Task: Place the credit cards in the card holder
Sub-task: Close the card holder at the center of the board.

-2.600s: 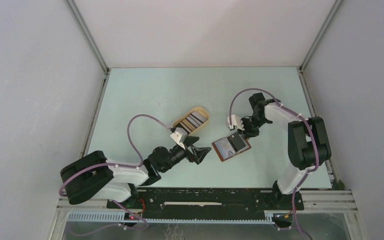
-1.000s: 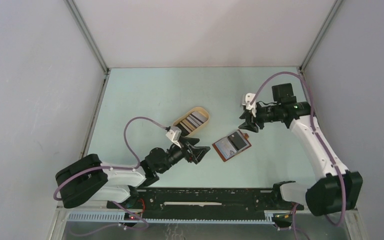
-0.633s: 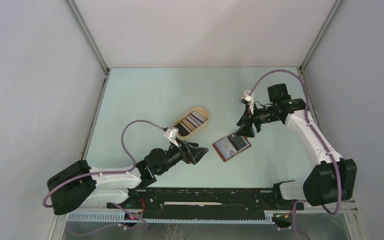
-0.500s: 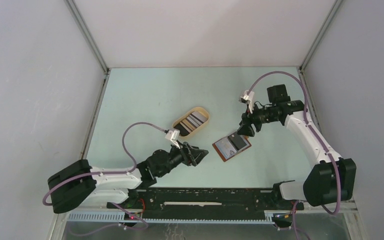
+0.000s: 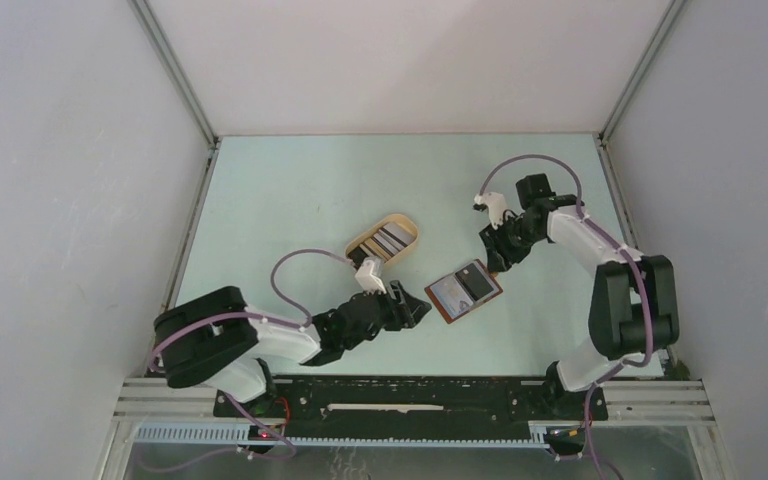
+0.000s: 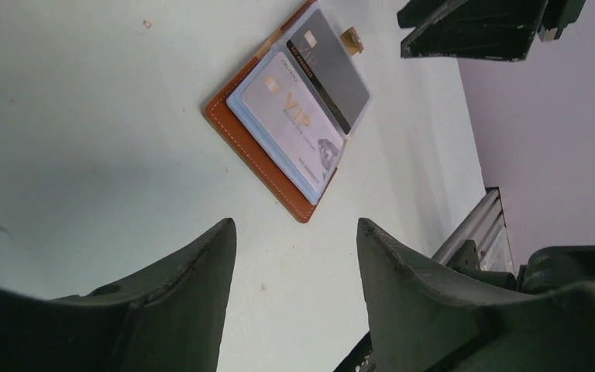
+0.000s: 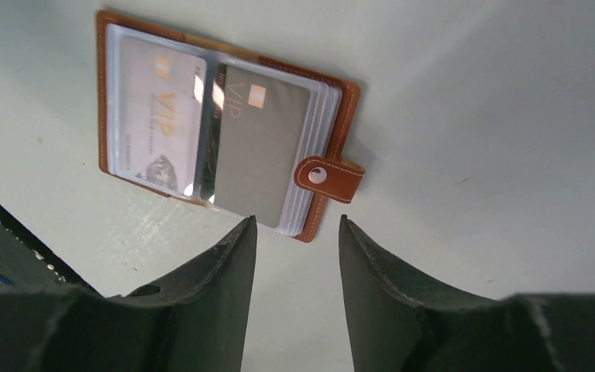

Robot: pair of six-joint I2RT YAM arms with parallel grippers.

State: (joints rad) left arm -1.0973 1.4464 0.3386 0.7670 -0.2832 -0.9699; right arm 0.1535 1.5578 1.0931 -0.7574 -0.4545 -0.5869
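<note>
- Setting: a pale green table [image 5: 290,190] enclosed by plain white walls, with both arms reaching in from the near edge.
- Task item — the reddish-brown leather card holder [image 5: 463,292] lies open and flat near the table's middle, between the two grippers. Its clear sleeves show a pale silver card [image 7: 159,116] on one page and a dark grey card [image 7: 256,147] on the other.
- More credit cards [image 5: 385,243] lie overlapped in the oval tan tray [image 5: 410,222], near the holder on its far-left side. On this evidence the task is judged part done.
- Risk: the right gripper [image 7: 296,221] hangs just off the brown snap tab [image 7: 327,177]. A low pass could catch the tab and drag the holder or fold it shut.
- Risk: the left gripper [image 6: 294,225] sits low, near the holder's corner. A forward push would likely slide the loose holder across the table.
- Risk: the tray cards are thin and overlapped — a pinch may lift two at once or slip off.
- Tool state, left: the jaws stand well apart and empty, touching nothing visible.
- Tool state, right: the jaws are parted by a narrower gap and are likewise empty. Neither gripper holds a card.
</note>
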